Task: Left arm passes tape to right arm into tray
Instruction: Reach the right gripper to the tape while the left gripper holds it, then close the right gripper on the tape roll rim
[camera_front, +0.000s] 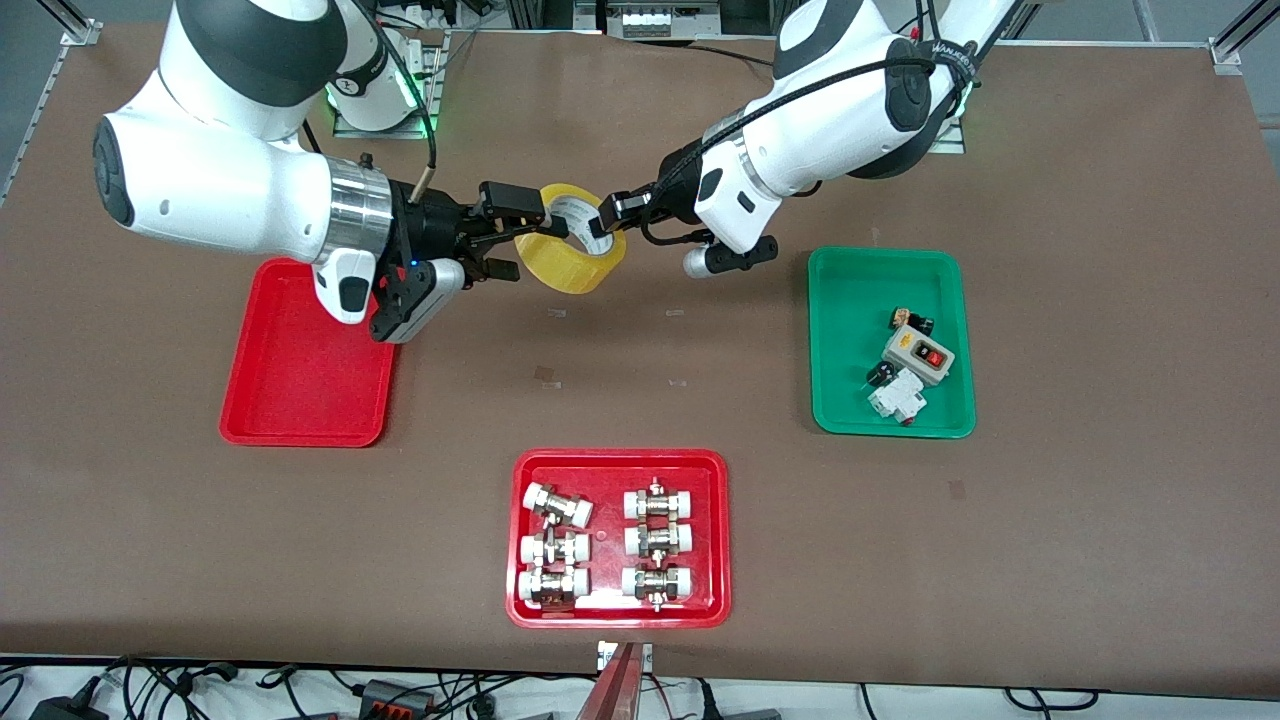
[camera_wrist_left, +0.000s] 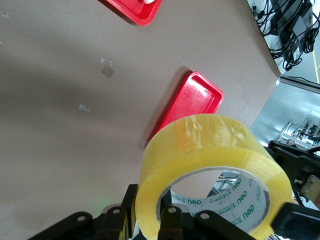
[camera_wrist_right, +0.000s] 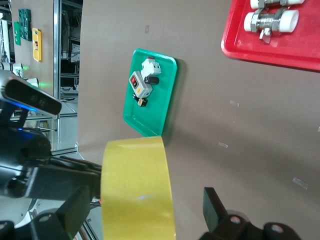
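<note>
1. This is the hand-over step. The left arm's black two-finger claw (camera_front: 606, 217) is clamped on the wide roll of see-through yellow packing tape (camera_front: 572, 250). It pinches the wall of the roll, with one finger inside the pale core.
2. The tape is up in the air, over the bare brown bench (camera_front: 640, 380), between the two arms. It is not in any tray yet.
3. The right arm's black claw (camera_front: 522, 232) sits at the roll. Its fingers are wide apart, one on each side of the yellow band. In the right wrist view the roll (camera_wrist_right: 137, 187) fills the gap between the fingers, but they are not squeezing it yet.
4. Next, I think the right claw must close on the roll and get a firm hold.
5. Only then should the left claw let go and pull back.
6. After that the right arm needs to carry the tape to the plain red shallow plastic tray (camera_front: 300, 390), at the right arm's end of the bench, and put it in.
</note>
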